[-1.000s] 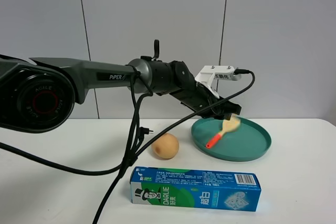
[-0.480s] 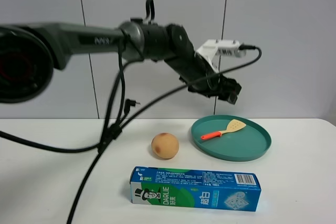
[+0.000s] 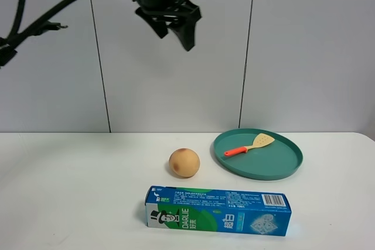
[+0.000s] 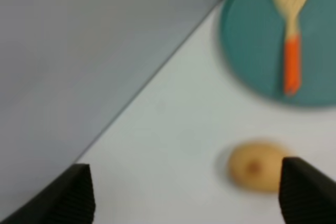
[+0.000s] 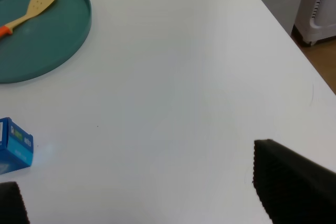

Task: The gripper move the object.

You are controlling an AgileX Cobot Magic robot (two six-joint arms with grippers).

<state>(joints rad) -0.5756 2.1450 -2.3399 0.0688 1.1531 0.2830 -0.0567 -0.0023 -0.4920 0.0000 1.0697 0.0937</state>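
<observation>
The toy spatula [image 3: 249,146], with a pale yellow slotted blade and a red-orange handle, lies flat in the teal plate [image 3: 258,173] at the right of the table. My left gripper [image 3: 174,38], a black pointed claw, hangs high above the table near the wall, left of the plate. It is open and empty. In the left wrist view the spatula [image 4: 290,24] and plate [image 4: 247,51] lie far below, at the upper right. My right gripper [image 5: 147,198] is open and empty over bare table beside the plate [image 5: 58,45] and spatula [image 5: 31,9].
A round peach-coloured fruit [image 3: 184,162] sits left of the plate and also shows in the left wrist view [image 4: 257,166]. A blue-green toothpaste box [image 3: 217,210] lies along the front; its end shows in the right wrist view [image 5: 13,145]. The table's right edge [image 5: 273,19] is close.
The left gripper let go of the spatula, which now lies in the plate. The arm then rose high and swung left, away from the plate.
</observation>
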